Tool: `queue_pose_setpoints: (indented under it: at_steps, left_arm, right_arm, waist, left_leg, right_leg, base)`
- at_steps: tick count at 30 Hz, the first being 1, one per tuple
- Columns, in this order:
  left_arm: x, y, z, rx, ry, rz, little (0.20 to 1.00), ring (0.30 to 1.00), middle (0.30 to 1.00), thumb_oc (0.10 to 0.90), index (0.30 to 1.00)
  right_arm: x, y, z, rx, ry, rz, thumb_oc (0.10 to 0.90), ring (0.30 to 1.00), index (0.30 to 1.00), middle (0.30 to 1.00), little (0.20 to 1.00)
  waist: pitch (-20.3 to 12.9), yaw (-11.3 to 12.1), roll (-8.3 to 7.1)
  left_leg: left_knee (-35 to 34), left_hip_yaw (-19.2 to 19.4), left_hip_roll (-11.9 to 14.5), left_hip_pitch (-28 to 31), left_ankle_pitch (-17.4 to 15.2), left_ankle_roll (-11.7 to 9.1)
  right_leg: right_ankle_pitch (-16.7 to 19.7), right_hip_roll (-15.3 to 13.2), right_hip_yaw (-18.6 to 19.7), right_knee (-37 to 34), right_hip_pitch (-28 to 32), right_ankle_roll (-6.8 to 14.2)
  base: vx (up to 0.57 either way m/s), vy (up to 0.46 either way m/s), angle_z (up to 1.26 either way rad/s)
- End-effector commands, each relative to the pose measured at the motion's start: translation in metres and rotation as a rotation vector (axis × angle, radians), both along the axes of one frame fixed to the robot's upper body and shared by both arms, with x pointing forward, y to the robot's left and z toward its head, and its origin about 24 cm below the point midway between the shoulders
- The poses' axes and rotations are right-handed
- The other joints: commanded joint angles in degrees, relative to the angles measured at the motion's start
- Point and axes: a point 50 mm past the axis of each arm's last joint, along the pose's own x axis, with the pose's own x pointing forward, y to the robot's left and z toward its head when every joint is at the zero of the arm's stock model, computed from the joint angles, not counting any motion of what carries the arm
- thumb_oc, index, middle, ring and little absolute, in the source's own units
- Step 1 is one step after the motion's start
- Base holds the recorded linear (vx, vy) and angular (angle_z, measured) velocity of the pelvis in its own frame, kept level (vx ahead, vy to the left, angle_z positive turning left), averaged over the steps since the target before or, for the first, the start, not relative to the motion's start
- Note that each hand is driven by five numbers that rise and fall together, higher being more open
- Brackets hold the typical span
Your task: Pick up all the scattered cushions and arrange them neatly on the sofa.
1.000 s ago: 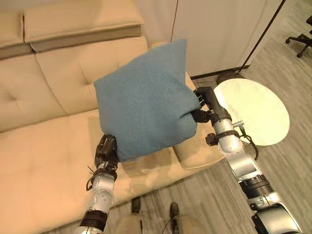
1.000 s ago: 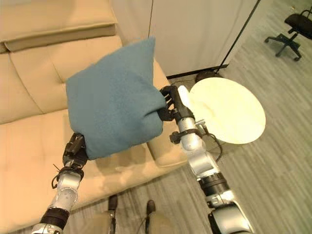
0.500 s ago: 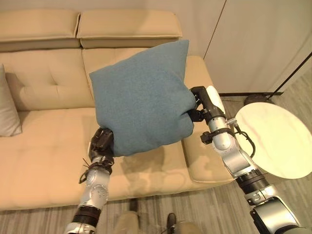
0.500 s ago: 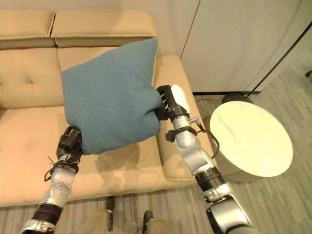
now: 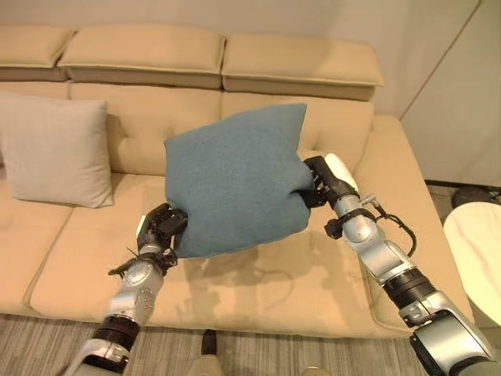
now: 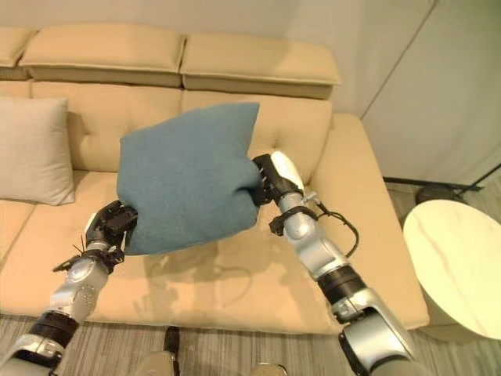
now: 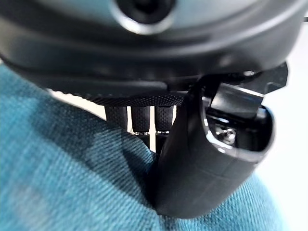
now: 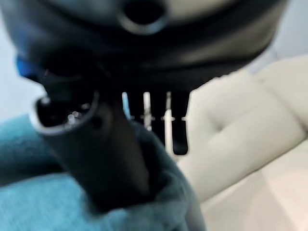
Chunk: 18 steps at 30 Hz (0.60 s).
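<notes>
Here the teal cushion [image 5: 235, 188] is held in the air above the sofa [image 5: 329, 274] seat, clear of it. Left hand [image 5: 159, 231] pinches its lower corner; right hand [image 5: 321, 178] pinches its right edge. Beige cushion [image 5: 55, 149] leans against the backrest, left end.

I have both arms raised forward — left hand [image 5: 159, 229] and right hand [image 5: 322, 178] pinching the blue cushion [image 5: 235, 188] between thumb and fingers.

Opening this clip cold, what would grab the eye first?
A large teal fabric cushion held up in mid-air over the beige leather sofa, pinched at its lower corner by the left hand and at its side by the right hand. A pale grey cushion leans against the sofa's backrest at left.
</notes>
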Motion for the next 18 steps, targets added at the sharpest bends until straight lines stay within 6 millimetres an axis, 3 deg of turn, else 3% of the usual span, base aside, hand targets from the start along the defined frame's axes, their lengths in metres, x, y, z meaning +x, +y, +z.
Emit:
queue_pose_setpoints:
  at_steps: [1, 4, 7, 9, 10, 14, 18]
  left_arm:
    - [0.056, -0.074, 0.141, 0.090, -0.541, -0.325, 0.300, 0.300, 0.300, 0.400, 0.300]
    - [0.066, -0.072, 0.155, 0.161, -0.542, -0.315, 0.300, 0.300, 0.300, 0.400, 0.300]
    - [0.076, -0.080, 0.181, 0.250, -0.586, -0.314, 0.300, 0.300, 0.300, 0.400, 0.300]
    - [0.079, -0.085, 0.195, 0.295, -0.615, -0.314, 0.300, 0.300, 0.300, 0.400, 0.300]
    - [0.086, -0.095, 0.216, 0.348, -0.645, -0.293, 0.300, 0.300, 0.300, 0.400, 0.300]
    - [0.093, -0.096, 0.249, 0.405, -0.696, -0.207, 0.300, 0.300, 0.300, 0.400, 0.300]
    - [0.094, -0.088, 0.278, 0.453, -0.733, -0.113, 0.300, 0.300, 0.300, 0.400, 0.300]
  right_arm:
    - [0.016, 0.025, 0.106, -0.003, -0.357, 0.139, 0.400, 0.300, 0.300, 0.300, 0.300]
    - [0.025, 0.004, 0.114, -0.041, -0.350, 0.063, 0.400, 0.300, 0.300, 0.300, 0.300]
    - [0.033, -0.002, 0.132, -0.098, -0.368, 0.023, 0.400, 0.300, 0.300, 0.300, 0.300]
    - [0.035, -0.004, 0.144, -0.107, -0.393, 0.006, 0.400, 0.300, 0.300, 0.300, 0.300]
    - [0.040, -0.011, 0.168, -0.132, -0.429, -0.039, 0.400, 0.300, 0.300, 0.300, 0.300]
    - [0.041, -0.016, 0.204, -0.201, -0.501, -0.099, 0.400, 0.300, 0.300, 0.300, 0.300]
    - [0.041, -0.019, 0.233, -0.242, -0.559, -0.154, 0.400, 0.300, 0.300, 0.300, 0.300]
  waist:
    - [-7.4, -3.5, -0.20]
    - [-5.9, -5.0, -0.27]
    - [-4.7, -5.9, -0.48]
    - [-4.6, -6.1, -0.21]
    - [-3.6, -6.6, 0.30]
    - [-2.9, -6.8, 1.51]
    - [-1.6, -6.8, 2.42]
  left_leg:
    - [3.0, 1.5, 2.3, -0.4, -7.9, -2.5]
    - [3.2, 0.7, 1.3, -1.2, -8.0, -3.1]
    - [3.7, -0.1, 0.3, -3.7, -7.6, -3.3]
    - [3.8, -0.3, 0.5, -5.2, -7.1, -3.6]
    - [3.4, -1.2, 0.7, -8.4, -5.5, -4.0]
    - [0.3, -1.7, 1.4, -11.8, -2.7, -4.4]
    - [-0.4, -1.7, 1.9, -13.2, -2.0, -4.8]
  right_leg:
    - [1.4, 5.3, 2.0, -5.9, -6.1, -4.5]
    - [1.4, 6.7, 2.4, -12.0, -8.0, -3.7]
    - [2.4, 7.9, 6.3, -12.4, -9.7, -3.6]
    - [2.4, 8.0, 6.6, -12.2, -10.9, -3.6]
    - [2.4, 8.2, 7.2, -11.6, -14.0, -3.8]
    - [2.3, 8.7, 7.6, -10.6, -19.4, -3.7]
    - [1.2, 9.0, 8.1, -8.2, -22.6, -4.0]
  base:
    - [0.11, 0.053, -0.10]
    - [0.06, -0.009, 0.10]
    - [0.02, -0.063, 0.39]
    - [-0.07, -0.098, 0.00]
    - [-0.13, -0.116, 0.01]
    - [-0.07, -0.091, 0.01]
    - [0.02, -0.084, 0.01]
